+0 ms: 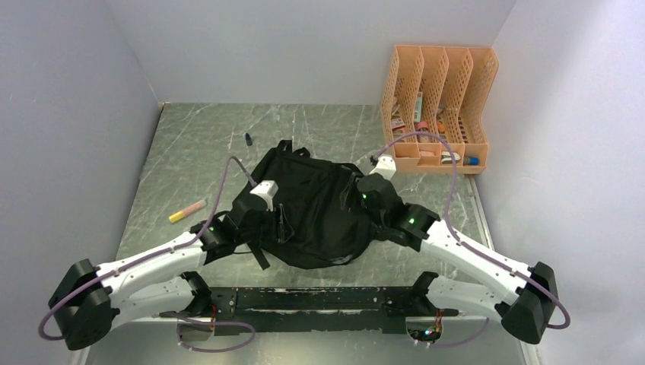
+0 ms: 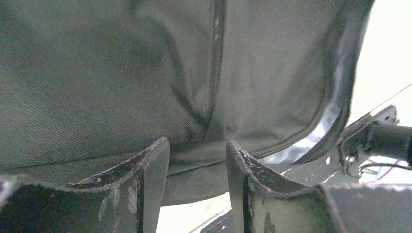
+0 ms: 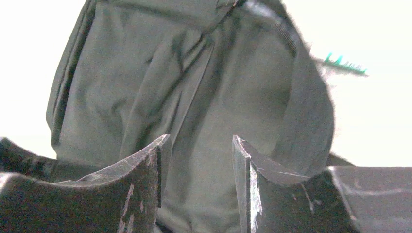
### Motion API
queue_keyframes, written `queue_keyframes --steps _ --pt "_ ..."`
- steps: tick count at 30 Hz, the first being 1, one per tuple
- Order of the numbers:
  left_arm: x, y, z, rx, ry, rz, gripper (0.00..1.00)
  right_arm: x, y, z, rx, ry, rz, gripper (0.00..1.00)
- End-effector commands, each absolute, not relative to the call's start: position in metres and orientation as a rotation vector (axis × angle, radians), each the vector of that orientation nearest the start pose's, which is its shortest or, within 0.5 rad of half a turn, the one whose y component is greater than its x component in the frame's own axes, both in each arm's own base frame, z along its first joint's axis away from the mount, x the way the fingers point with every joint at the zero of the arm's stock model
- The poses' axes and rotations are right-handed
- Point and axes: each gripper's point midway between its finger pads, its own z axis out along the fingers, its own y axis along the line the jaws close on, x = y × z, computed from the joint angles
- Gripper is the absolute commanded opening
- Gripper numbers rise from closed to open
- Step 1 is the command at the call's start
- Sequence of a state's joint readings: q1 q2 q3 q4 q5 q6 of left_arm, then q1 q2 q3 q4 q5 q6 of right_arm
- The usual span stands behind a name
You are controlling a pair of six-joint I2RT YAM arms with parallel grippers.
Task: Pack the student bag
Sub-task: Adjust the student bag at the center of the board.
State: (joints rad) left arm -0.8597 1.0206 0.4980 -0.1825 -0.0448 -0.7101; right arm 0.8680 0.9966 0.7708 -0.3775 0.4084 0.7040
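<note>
Looking from above: the student bag [image 1: 312, 217] lies slumped at the middle of the desk [image 1: 198, 144], with both arms reaching onto it from either side.
Outside the bag: a yellow-and-pink pen-like item [image 1: 188, 211] lies on the desk to its left and a small dark object [image 1: 248, 138] lies further back. An orange file organiser [image 1: 440, 106] at the far right has small things in its slots.
Left wrist: the left end effector [image 2: 197, 143] has its fingers parted with nothing pinched between them; bag fabric and a seam sit just beyond.
Right wrist: the right end effector [image 3: 200, 138] is likewise parted and empty, facing folds of the bag.
Progress: probably early. The bag's contents are hidden, and the loose items have yet to go in.
</note>
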Motion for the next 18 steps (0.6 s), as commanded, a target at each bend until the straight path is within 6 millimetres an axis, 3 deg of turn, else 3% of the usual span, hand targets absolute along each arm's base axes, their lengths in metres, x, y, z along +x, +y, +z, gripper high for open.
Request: queue_keyframes --steps 1,7,13,18 --pt "0.201 -0.229 0.128 0.132 2.248 -0.674 0.53 0.281 0.181 0.200 0.189 2.057 0.301 0.53" --pt "0.230 -0.256 0.153 0.225 2.153 -0.666 0.59 0.331 0.178 0.187 0.153 2.163 0.392 0.53" --pt "0.261 -0.291 0.132 0.308 2.202 -0.591 0.60 0.358 0.196 0.178 0.020 2.237 0.422 0.48" --pt "0.266 -0.283 0.084 0.308 2.330 -0.435 0.59 0.370 0.205 0.183 -0.016 2.223 0.448 0.48"
